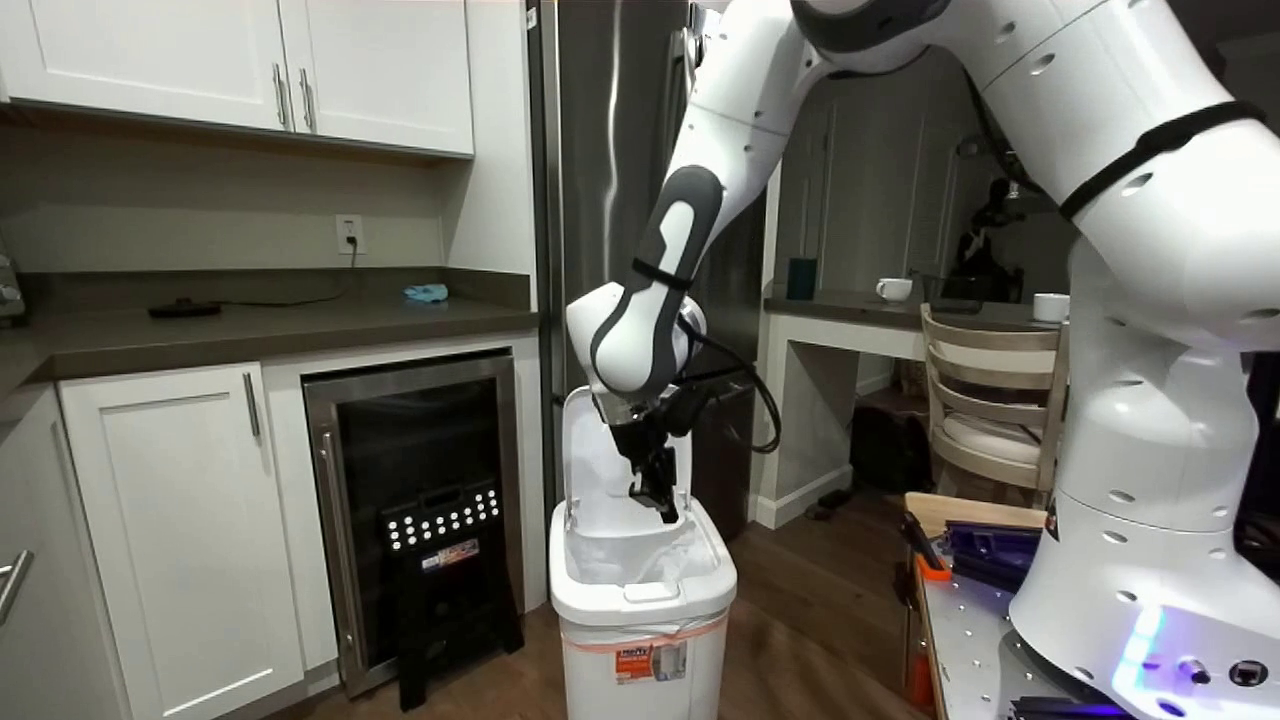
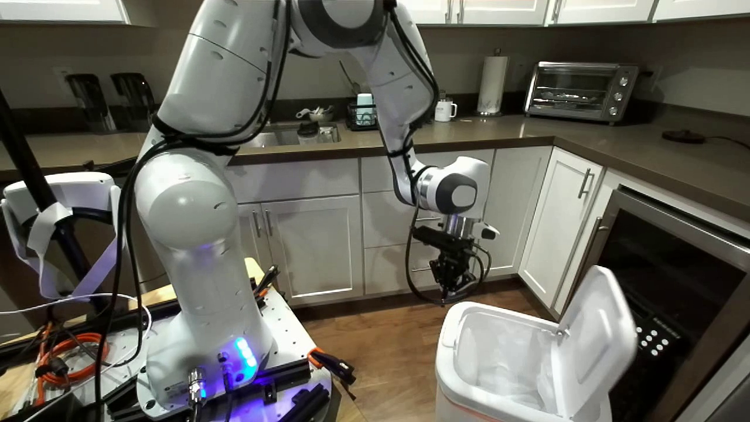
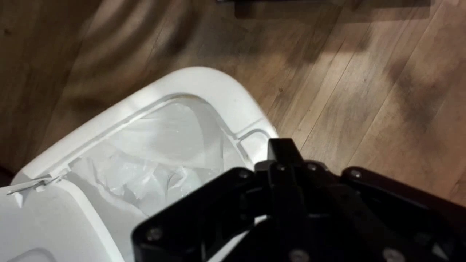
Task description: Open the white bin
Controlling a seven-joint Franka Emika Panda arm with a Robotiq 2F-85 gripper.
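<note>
White bin [image 1: 650,608] stood on the floor [image 1: 810,640] in an exterior view, before the refrigerator [image 1: 590,130] and just past the end of the counter [image 1: 300,325]. Its lid [image 1: 598,465] was up and its mouth uncovered, so your task looked done; perhaps only drawing the arm [image 1: 650,290] away was left. Near that counter end a black step stool [image 1: 450,550] narrowed your room.

In an exterior view your gripper [image 2: 447,290] hung lower than the counter's front edge, apart from the bin's rim, with the lid tilted back in front of the cooler [image 2: 662,252]. You seemed to have more room over the floor toward the cabinets [image 2: 316,252].

In the wrist view your gripper's fingers [image 3: 285,151] were together, holding nothing, over or beside the front rim; you could not tell which. A liner [image 3: 145,182] showed inside.
</note>
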